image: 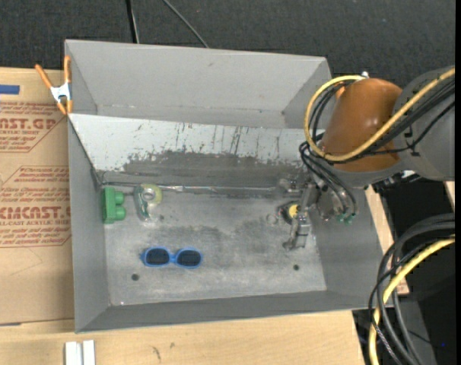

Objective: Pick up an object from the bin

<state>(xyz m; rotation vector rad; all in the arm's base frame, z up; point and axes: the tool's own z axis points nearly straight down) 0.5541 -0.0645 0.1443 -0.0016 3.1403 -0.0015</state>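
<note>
My gripper (297,233) hangs low over the bin's right part, close to the floor, with a small round black-and-yellow thing right at its fingers. A pair of blue sunglasses (172,258) lies flat on the floor at the front left, well away from the gripper. At the far left a green block (112,204) rests against the wall. Beside the block lies a small clear, yellowish piece (147,200).
The arm with its orange cover and looped cables reaches in over the bin's right rim. The bin's walls slope steeply inward, and the back wall is scuffed.
</note>
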